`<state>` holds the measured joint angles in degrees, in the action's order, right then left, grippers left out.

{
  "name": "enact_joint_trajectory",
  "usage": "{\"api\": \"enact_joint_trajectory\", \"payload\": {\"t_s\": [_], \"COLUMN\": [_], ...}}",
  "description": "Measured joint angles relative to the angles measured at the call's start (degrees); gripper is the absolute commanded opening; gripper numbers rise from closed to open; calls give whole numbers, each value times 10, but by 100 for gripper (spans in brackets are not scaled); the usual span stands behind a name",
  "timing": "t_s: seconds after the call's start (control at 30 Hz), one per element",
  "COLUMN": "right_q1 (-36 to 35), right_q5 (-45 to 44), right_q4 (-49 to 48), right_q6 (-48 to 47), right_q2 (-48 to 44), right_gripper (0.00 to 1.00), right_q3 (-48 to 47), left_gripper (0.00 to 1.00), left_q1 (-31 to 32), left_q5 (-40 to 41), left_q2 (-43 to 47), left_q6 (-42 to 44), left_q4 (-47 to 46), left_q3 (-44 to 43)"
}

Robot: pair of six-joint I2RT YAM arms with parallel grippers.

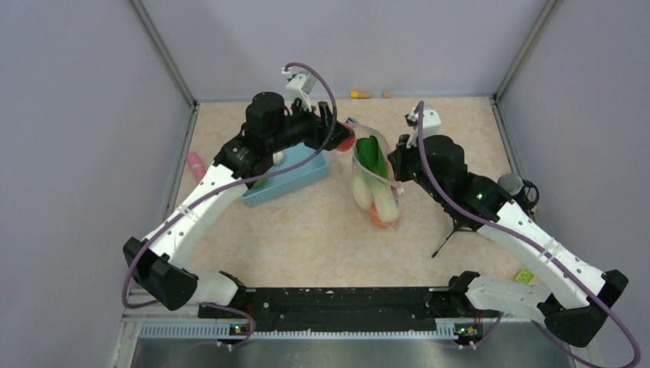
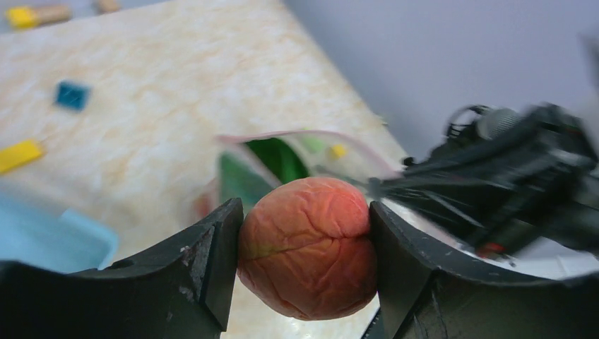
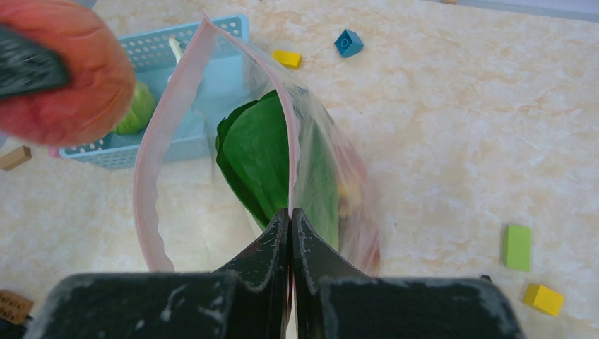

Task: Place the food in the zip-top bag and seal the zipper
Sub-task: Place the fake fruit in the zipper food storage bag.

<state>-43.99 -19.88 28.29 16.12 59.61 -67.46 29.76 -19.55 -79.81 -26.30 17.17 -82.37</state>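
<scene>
While my right claw (image 3: 290,212) clamps shut on the bag's (image 3: 185,185) pink zipper (image 3: 161,145), holding the mouth up and open, my left claw (image 2: 304,240) grips a wrinkled orange-red fruit (image 2: 307,258) just beside that mouth, near the basket (image 3: 145,48). Greens (image 3: 258,162) already lie inside. I judge the drop comes next.
</scene>
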Motion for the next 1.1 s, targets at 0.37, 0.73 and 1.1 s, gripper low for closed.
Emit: {"api": "enact_joint_trajectory", "payload": {"t_s": [0.37, 0.73, 1.1], "right_q1": [0, 0, 0], "right_q5": [2, 2, 2], "right_q4": [0, 0, 0], "right_q6": [1, 2, 2], "right_q2": [-7, -13, -15], "right_gripper": [0, 0, 0], "right_q3": [0, 0, 0], "left_gripper": [12, 61, 98], "left_q1": [103, 155, 172], "left_q5": [-4, 26, 40], "left_q2": [-34, -92, -92], "left_q6": [45, 104, 128], "left_q4": [-29, 53, 63], "left_q3": [-82, -96, -96]}}
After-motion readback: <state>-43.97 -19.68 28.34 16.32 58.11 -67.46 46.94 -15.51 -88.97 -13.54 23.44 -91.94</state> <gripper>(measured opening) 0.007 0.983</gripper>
